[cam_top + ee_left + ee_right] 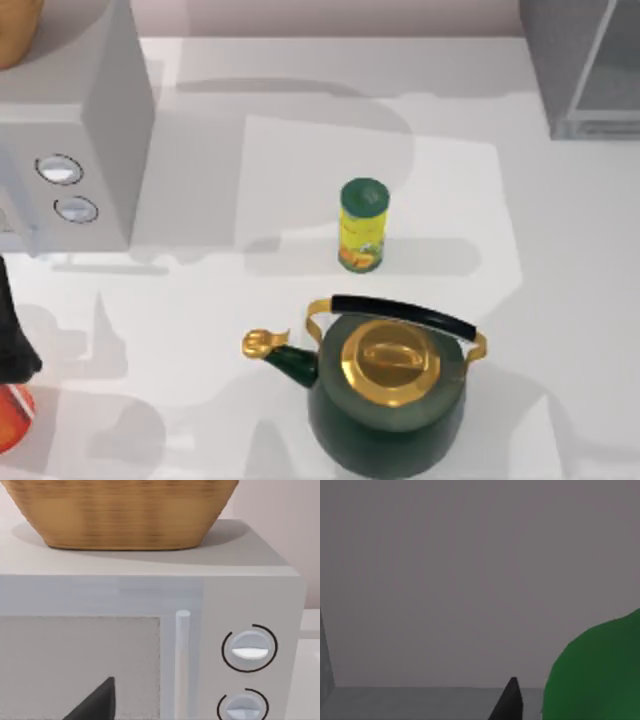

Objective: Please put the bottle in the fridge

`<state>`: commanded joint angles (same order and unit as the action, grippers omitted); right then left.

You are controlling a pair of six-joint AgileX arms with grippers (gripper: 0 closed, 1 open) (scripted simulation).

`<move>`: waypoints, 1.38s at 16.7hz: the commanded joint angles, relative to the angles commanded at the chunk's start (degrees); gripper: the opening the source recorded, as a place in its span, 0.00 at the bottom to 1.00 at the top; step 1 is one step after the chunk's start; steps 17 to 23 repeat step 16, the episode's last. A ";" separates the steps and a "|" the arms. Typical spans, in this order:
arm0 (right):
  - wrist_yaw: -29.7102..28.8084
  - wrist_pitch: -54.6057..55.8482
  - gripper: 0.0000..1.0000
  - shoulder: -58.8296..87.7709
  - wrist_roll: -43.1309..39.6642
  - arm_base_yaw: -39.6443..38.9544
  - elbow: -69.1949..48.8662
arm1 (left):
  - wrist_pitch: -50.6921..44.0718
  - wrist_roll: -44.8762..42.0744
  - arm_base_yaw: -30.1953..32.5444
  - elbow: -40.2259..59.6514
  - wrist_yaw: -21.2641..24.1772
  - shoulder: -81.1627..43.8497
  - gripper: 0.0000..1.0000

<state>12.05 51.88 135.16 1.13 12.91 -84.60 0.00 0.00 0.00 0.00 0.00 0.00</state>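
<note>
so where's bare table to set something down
Free: the wide stretch right of the yellow can, up to the fridge, and the strip between the dial box and the can. Crowded: front centre, around the kettle.

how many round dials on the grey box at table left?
2. Both sit on the front panel of the grey box at the table's left: the upper dial and the lower dial stacked directly beneath it, beside the door handle.

Our left arm (12,330) black and matte at the top view's left edge, our tool fingers (95,702) dark, wedge-shaped, plain, unmarked (509,702)
</note>
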 joint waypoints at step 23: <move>0.00 0.00 1.00 0.00 0.00 0.00 0.00 | 0.00 0.00 0.00 0.00 0.00 0.00 1.00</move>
